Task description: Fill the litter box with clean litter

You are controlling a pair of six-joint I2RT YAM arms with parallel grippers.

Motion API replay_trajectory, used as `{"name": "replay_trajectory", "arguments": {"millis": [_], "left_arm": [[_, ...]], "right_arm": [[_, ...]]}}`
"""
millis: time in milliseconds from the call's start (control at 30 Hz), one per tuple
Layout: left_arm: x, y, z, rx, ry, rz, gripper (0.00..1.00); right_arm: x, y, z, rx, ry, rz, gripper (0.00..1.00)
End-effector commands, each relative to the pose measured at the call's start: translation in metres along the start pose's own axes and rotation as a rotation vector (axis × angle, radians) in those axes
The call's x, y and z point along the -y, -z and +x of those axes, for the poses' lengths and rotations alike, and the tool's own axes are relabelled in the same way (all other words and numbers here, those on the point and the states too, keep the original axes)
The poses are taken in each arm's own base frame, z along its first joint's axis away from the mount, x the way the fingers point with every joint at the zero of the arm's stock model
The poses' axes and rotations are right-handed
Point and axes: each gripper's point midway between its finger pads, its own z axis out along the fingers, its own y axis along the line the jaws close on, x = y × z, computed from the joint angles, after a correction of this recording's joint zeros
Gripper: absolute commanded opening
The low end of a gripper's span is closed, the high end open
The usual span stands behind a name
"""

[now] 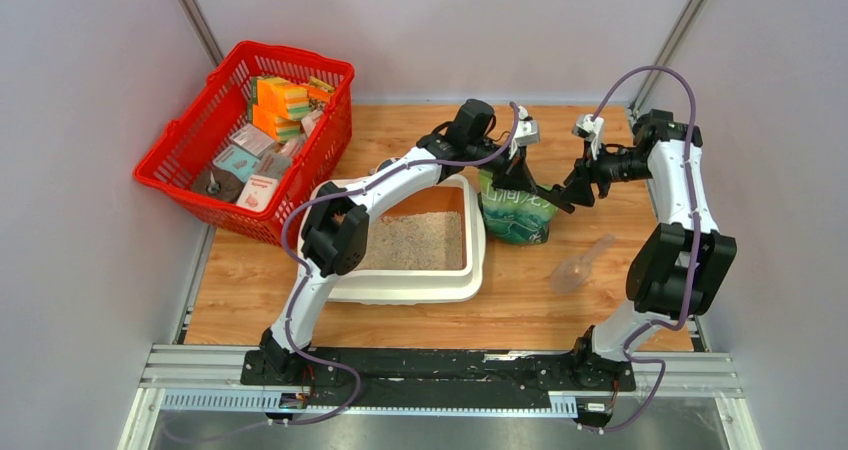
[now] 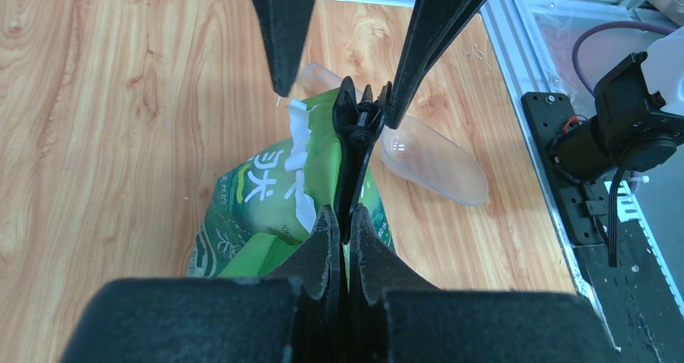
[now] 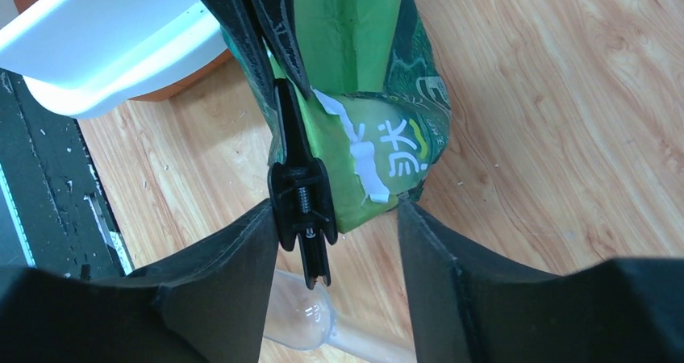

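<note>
Wood-grain counter [image 1: 250,270], grey walls [image 1: 80,270] round it. Litter box [image 1: 400,292] sits centre-left on counter, w/ L arm [image 1: 400,175] stretched over it. Clean litter [image 1: 415,240] lies inside, covering most of the floor; orange-brown strip bare at far end. Litter is well apart from both finger sets, which are over at green bag [image 1: 515,215], standing upright just beside box's R rim; can't tell if bag touches rim. Black clip [image 2: 359,125] runs along bag's top edge. Left fingers [image 2: 323,242] pressed together, pinching clip's long thin bar. Right fingers [image 3: 234,282] spread wide, straddling clip's spring end: one finger touches it, the other stands off, w/ bag's green face between them. Clear scoop [image 1: 583,265] lies on counter to R of bag, nearer the arm bases, touching nothing. Red basket [image 1: 200,185] w/ small packs at far L, near box's far-L corner.
</note>
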Motion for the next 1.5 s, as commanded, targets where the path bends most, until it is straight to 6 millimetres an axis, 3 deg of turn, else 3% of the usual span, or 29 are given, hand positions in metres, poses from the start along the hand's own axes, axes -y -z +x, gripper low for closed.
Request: {"name": "replay_trajectory", "arguments": {"millis": [0, 233, 300, 367, 400, 500, 767, 867, 1033, 1267, 1467], "left_arm": [[-0.007, 0.001, -0.020, 0.042, -0.049, -0.016, 0.00], [-0.008, 0.000, -0.021, 0.047, -0.051, -0.017, 0.00], [-0.010, 0.000, -0.021, 0.045, -0.048, -0.026, 0.00], [-0.012, 0.001, -0.021, 0.045, -0.041, -0.041, 0.10], [-0.013, 0.002, -0.021, 0.045, -0.039, -0.042, 0.22], [-0.013, 0.006, -0.025, 0.049, -0.040, -0.041, 0.25], [-0.012, 0.006, -0.018, 0.040, -0.031, -0.027, 0.28], [-0.017, 0.005, -0.016, 0.039, -0.033, -0.044, 0.19], [-0.015, 0.004, -0.013, 0.038, -0.033, -0.030, 0.10], [-0.015, 0.004, -0.013, 0.033, -0.053, -0.030, 0.00], [-0.014, 0.003, -0.016, 0.041, -0.058, -0.036, 0.00]], "right_arm": [[-0.055, 0.007, -0.003, -0.015, -0.150, -0.150, 0.56], [-0.053, 0.005, -0.004, -0.015, -0.166, -0.155, 0.49], [-0.053, 0.005, -0.003, -0.017, -0.168, -0.157, 0.32], [-0.056, 0.008, -0.005, -0.022, -0.159, -0.159, 0.11], [-0.058, 0.010, -0.005, -0.025, -0.153, -0.160, 0.08], [-0.060, 0.022, -0.011, -0.017, -0.126, -0.113, 0.00], [-0.052, 0.062, -0.039, 0.060, -0.110, 0.040, 0.00], [-0.052, 0.067, -0.043, 0.072, -0.112, 0.057, 0.00], [-0.056, 0.070, -0.030, 0.008, 0.006, 0.082, 0.00], [-0.072, 0.059, 0.010, -0.149, 0.112, 0.041, 0.00], [-0.062, 0.060, 0.008, -0.157, 0.132, 0.046, 0.00]]}}
